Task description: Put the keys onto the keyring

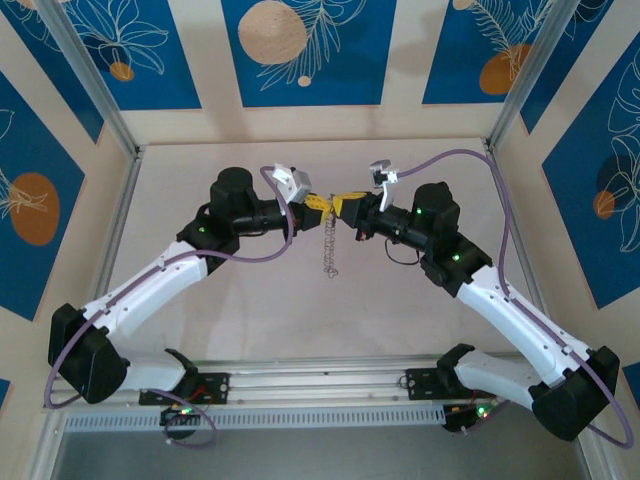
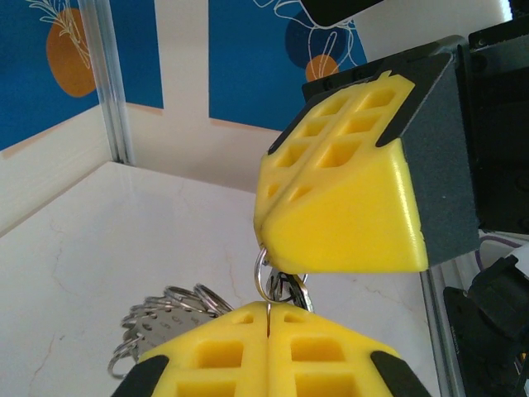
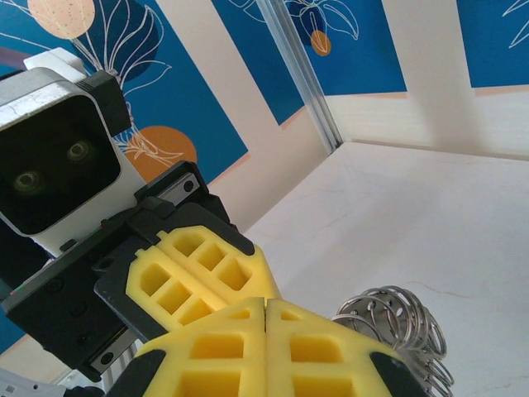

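left claw: left gripper [image 1: 322, 204], yellow ribbed pads pressed fully together. In the left wrist view a thin ring wire runs into the seam.
right claw: right gripper [image 1: 343, 206], pads also closed flat, tips nose to nose with the left. Looks clamped on the top of the same small ring, but the contact is partly hidden.
keyring: silvery-grey coiled wire keyring [image 1: 330, 250] hangs from where the tips meet, mid-table above the white marbled tabletop [image 1: 230, 310]. Can't tell if its lower end touches.
keys: small metallic key piece [image 2: 291, 289] sits just beside the pinched ring, between the two claws. Too hidden to tell whether it is threaded.
risk, drop: if either claw opens before the other's grip is sure, the loose chain's weight could pull everything down.
risk, slip: thin wire on smooth pads, so twisting could pop the key out.
risk, collision: tips are crowded, so any push inward jams the pads together.
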